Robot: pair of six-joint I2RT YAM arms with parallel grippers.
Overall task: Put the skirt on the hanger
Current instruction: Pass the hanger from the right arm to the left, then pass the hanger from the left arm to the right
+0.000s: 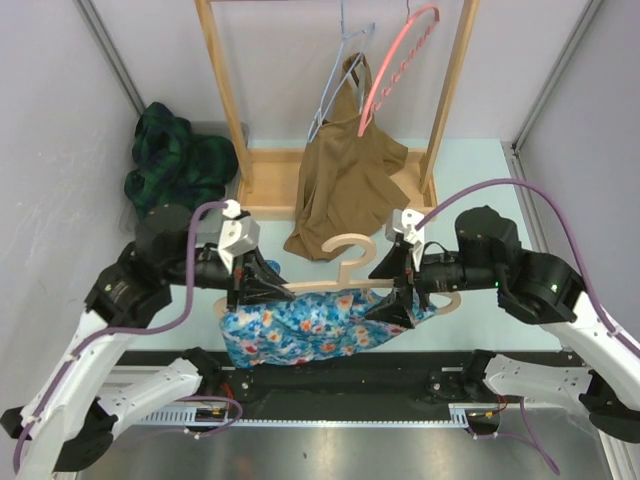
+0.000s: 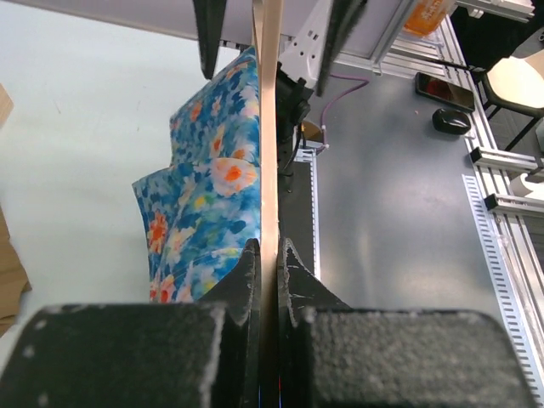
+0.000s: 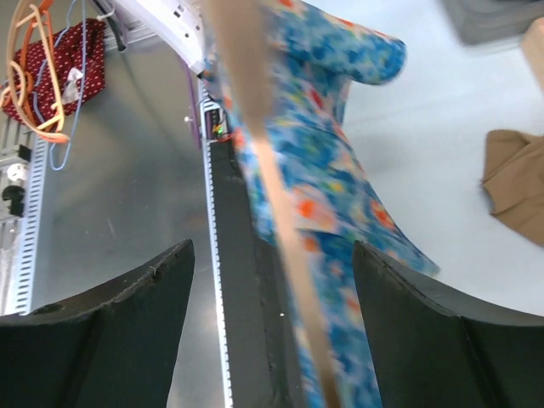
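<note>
Hanger [image 1: 335, 287] lies with its long axis running left to right, and the floral skirt [image 1: 300, 325] hangs along its bar on the near side. My left gripper [image 2: 269, 255] is clenched on the bar's left end. My right gripper [image 3: 272, 255] is released, fingers wide on either side of the right end, so I judge the left arm carries it.

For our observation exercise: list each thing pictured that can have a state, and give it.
left gripper: shut on wooden hanger
right gripper: open, straddling wooden hanger
floral skirt: hanging from wooden hanger
brown garment: hanging from rack
pink hanger: empty, on rack
green plaid garment: crumpled in a heap
</note>
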